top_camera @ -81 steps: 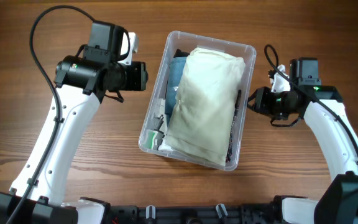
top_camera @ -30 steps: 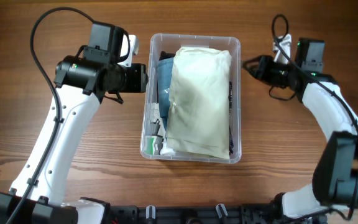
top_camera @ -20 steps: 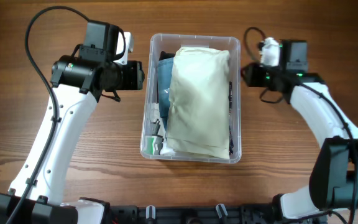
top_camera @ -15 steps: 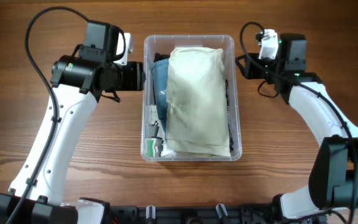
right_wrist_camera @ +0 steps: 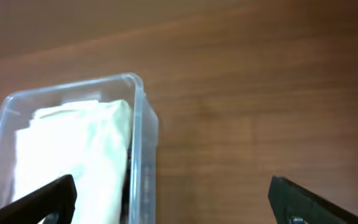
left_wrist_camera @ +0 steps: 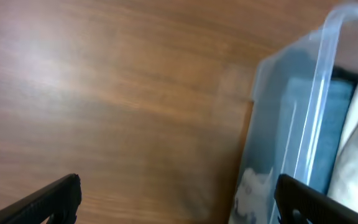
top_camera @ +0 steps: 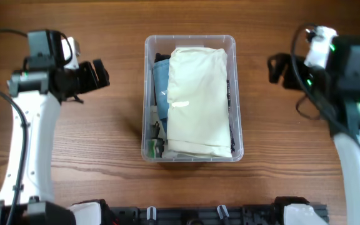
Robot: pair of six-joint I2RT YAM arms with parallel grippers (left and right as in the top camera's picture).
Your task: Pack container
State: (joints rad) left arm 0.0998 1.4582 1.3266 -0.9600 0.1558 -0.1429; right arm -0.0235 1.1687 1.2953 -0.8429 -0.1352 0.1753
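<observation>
The container (top_camera: 147, 94), a clear plastic tub, sits square in the middle of the wooden table. A folded cream garment (top_camera: 195, 100) fills most of it, lying over a blue garment (top_camera: 160, 87) along its left side. My left gripper (top_camera: 104, 74) hovers open to the left of the tub, well apart from it. In the left wrist view the container's wall (left_wrist_camera: 303, 118) shows at the right and the left gripper (left_wrist_camera: 179, 200) holds nothing. My right gripper (top_camera: 272, 70) stands open to the tub's right, also apart. The right wrist view shows the container's rim (right_wrist_camera: 138, 118), the cream garment (right_wrist_camera: 73, 155) and the empty right gripper (right_wrist_camera: 174, 199).
Small white and green items (top_camera: 154, 147) lie in the tub's near left corner. A black rail (top_camera: 186, 215) runs along the table's front edge. Bare wood (top_camera: 305, 156) lies on both sides of the tub.
Both arms have drawn back sideways from the tub's walls and their jaws have spread wide. The tub stays where it was half a second ago.
</observation>
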